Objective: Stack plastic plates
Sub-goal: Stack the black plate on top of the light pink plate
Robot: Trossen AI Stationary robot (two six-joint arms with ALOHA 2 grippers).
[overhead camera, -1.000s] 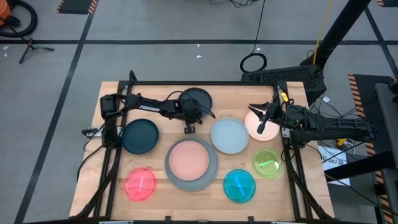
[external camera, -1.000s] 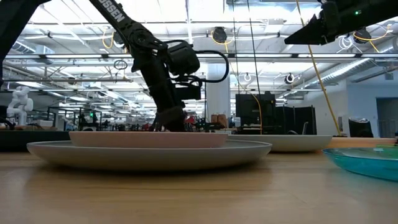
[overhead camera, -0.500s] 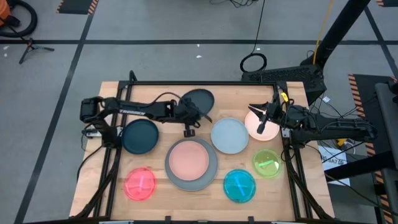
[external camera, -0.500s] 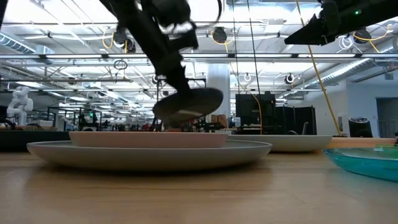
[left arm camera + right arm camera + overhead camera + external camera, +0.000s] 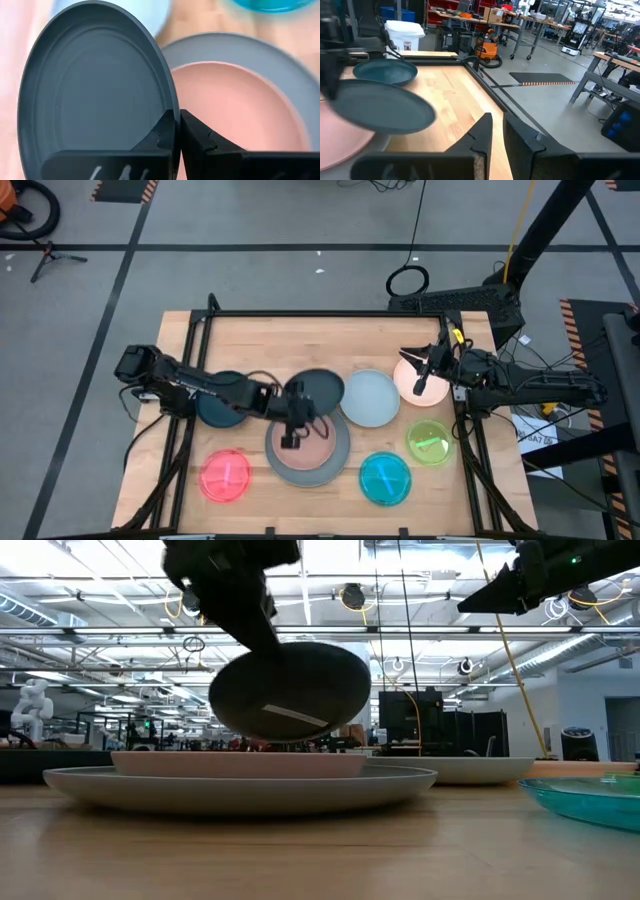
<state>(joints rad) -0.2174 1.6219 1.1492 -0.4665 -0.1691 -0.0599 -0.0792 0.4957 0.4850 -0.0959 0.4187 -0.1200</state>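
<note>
The left hand (image 5: pixel 297 408) is clenching the rim of a dark teal plate (image 5: pixel 317 393), its fingers (image 5: pixel 167 135) pinching the plate's edge, and is holding it in the air, tilted, over the peach-pink plate (image 5: pixel 312 442) that is lying inside the big grey plate (image 5: pixel 340 463) on the worktop (image 5: pixel 260 340). The right hand (image 5: pixel 422 378) is hanging above the other peach-pink plate (image 5: pixel 432 392) near the worktop's right edge, its fingers nearly together and gripping nothing.

One dark teal plate (image 5: pixel 320 391) is pinched at its rim by the left gripper (image 5: pixel 297 402), tilted, hanging just above the peach-pink plate (image 5: pixel 312 442) nested in the grey plate (image 5: pixel 338 463).
</note>
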